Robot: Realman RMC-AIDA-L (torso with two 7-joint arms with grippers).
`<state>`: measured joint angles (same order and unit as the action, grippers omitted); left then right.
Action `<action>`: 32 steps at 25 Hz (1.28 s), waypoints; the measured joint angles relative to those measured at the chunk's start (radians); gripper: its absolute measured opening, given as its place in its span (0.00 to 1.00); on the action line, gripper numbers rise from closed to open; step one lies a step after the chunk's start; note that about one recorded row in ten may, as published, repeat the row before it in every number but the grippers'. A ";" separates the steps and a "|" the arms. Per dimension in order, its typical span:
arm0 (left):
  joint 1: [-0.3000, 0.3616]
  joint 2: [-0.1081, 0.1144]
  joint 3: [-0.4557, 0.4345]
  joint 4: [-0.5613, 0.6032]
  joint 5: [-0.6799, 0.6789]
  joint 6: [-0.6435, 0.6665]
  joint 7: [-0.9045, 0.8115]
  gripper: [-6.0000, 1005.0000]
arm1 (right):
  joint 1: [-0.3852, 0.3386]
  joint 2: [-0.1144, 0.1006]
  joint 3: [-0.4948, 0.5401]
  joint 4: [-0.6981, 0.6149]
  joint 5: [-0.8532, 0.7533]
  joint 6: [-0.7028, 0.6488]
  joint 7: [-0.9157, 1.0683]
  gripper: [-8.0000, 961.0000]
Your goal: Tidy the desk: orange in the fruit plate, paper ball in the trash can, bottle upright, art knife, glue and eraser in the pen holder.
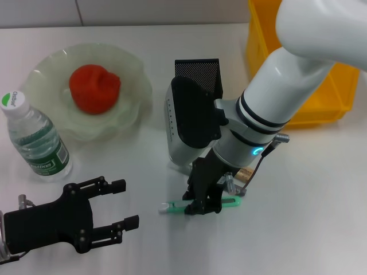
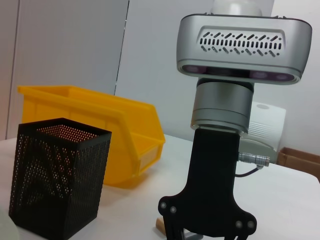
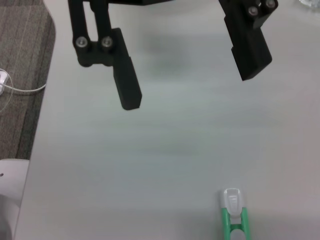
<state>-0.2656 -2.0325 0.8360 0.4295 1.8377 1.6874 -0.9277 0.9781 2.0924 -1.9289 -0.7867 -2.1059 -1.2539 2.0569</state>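
A green art knife [image 1: 232, 201] with a white tip lies flat on the white desk, and its tip end also shows in the right wrist view [image 3: 232, 215]. My right gripper [image 1: 203, 203] is down over the knife's middle; it also shows in the left wrist view [image 2: 207, 227]. My left gripper [image 1: 123, 204] is open and empty at the front left, apart from the knife; it also shows in the right wrist view [image 3: 190, 75]. The black mesh pen holder [image 1: 198, 70] stands behind my right wrist. The orange [image 1: 94, 87] lies in the pale green fruit plate [image 1: 135, 109]. The bottle [image 1: 37, 143] stands upright.
A yellow bin [image 1: 332, 91] stands at the back right. A small tan object [image 1: 246, 175] lies just right of my right gripper. The desk's front edge is close in front of my left gripper. No paper ball is in view.
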 joint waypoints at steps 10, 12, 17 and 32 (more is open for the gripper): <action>0.000 0.003 -0.006 0.000 0.000 0.001 -0.005 0.75 | -0.036 -0.005 0.101 -0.074 0.000 -0.067 -0.011 0.20; 0.001 0.004 -0.014 0.000 0.000 0.002 -0.005 0.75 | -0.044 -0.007 0.143 -0.083 0.000 -0.095 -0.026 0.20; 0.005 0.006 -0.034 0.000 0.000 0.009 -0.005 0.75 | -0.084 -0.009 0.351 -0.094 0.000 -0.197 -0.118 0.20; 0.001 -0.020 -0.108 0.000 -0.003 0.049 0.000 0.75 | -0.233 -0.014 0.856 0.208 0.267 -0.336 -0.628 0.20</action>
<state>-0.2645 -2.0521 0.7282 0.4296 1.8348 1.7363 -0.9280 0.7449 2.0785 -1.0725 -0.5785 -1.8386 -1.5902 1.4288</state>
